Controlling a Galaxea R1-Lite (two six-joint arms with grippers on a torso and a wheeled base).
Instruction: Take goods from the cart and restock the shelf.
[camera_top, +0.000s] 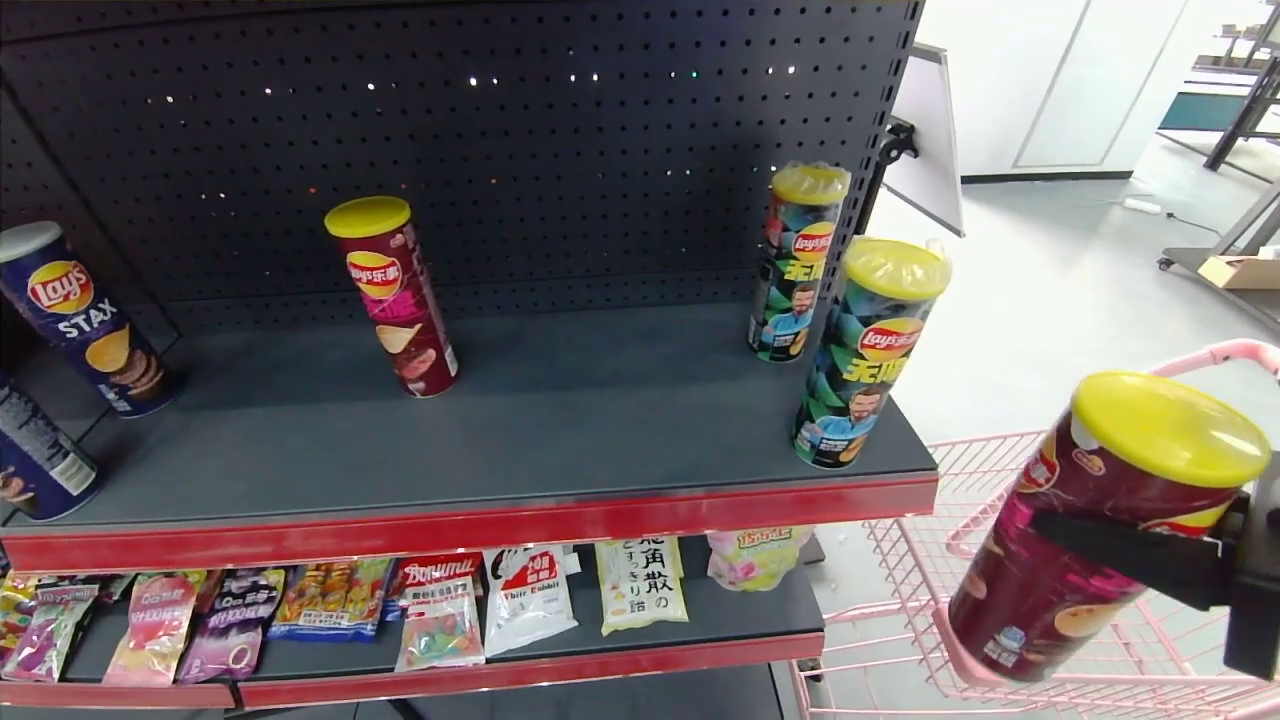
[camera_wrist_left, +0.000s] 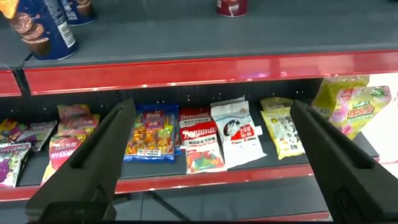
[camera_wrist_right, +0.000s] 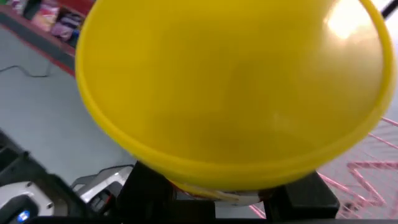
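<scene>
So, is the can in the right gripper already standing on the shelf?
No, the right gripper holds the maroon can tilted over the pink cart, off to the right of the shelf.

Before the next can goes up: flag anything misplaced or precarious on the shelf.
The nearer green can stands at the upper shelf's front right corner, close to the edge and well forward of the other green can. Nothing looks spilled or damaged.

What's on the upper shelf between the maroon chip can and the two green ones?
Nothing. In the head view, the shelf is bare from the maroon can to the back green can and the front green can.
</scene>
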